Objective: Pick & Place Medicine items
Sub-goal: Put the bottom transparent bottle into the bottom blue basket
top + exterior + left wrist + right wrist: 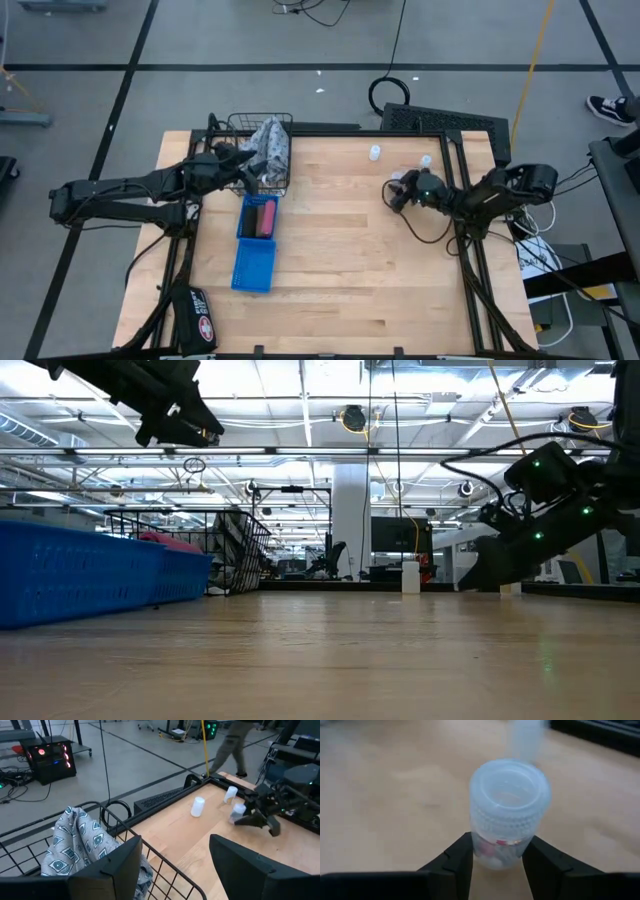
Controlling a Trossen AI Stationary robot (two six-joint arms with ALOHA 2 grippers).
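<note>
Medicine bottles number three, small, round, translucent white plastic with ribbed caps. One bottle (507, 812) sits clamped between the right gripper's (496, 855) dark fingers; two bottles (198, 806) (230, 794) stand beyond it on smooth wood table (360, 260). Left gripper (172, 865), fingers apart, hovers over one wire basket (165, 865) holding patterned cloth (75, 840), beside two blue trays (255, 265).
</note>
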